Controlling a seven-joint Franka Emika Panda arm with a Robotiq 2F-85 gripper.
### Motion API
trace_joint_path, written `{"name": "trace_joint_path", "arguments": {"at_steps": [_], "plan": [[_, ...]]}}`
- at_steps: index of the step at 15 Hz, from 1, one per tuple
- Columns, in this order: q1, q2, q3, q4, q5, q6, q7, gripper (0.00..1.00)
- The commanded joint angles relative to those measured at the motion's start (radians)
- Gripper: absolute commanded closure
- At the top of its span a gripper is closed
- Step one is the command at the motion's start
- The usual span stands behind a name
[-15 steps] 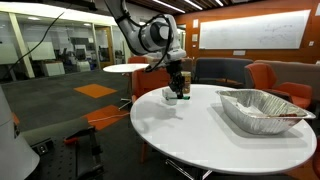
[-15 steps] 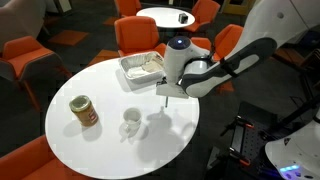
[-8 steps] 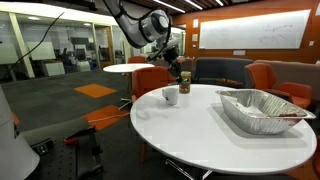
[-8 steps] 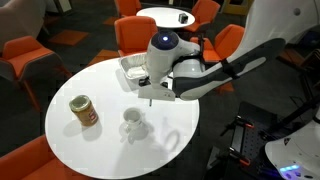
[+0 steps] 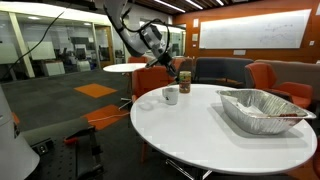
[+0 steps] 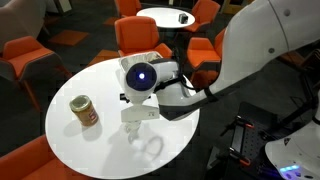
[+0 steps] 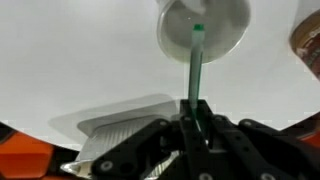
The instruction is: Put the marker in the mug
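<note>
Gripper [image 7: 195, 118] clamped on the green marker [image 7: 196, 70], above the mug [image 7: 225, 25].
Round white table [image 5: 200, 130] carries a foil tray [image 5: 258, 110] at one side, a jar [image 6: 83, 111] and the white mug. The marker points straight out from the closed fingers (wrist view), its tip over the mug's mouth.
</note>
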Motion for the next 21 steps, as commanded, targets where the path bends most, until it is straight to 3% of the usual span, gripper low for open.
{"name": "trace_joint_path", "arguments": {"at_steps": [1, 8, 9, 11, 15, 18, 21], "plan": [[0.046, 0.067, -0.028, 0.077, -0.136, -0.039, 0.099, 0.97], [0.027, 0.105, 0.039, 0.081, -0.261, -0.089, 0.153, 0.97], [0.015, 0.1, 0.057, 0.074, -0.257, -0.095, 0.136, 0.63], [-0.012, 0.09, 0.092, 0.064, -0.237, -0.098, 0.106, 0.56], [-0.112, 0.044, 0.186, 0.043, -0.087, -0.095, -0.037, 0.25], [-0.205, -0.01, 0.235, 0.036, 0.151, -0.121, -0.28, 0.03], [-0.277, -0.069, 0.256, 0.039, 0.363, -0.239, -0.586, 0.0]]}}
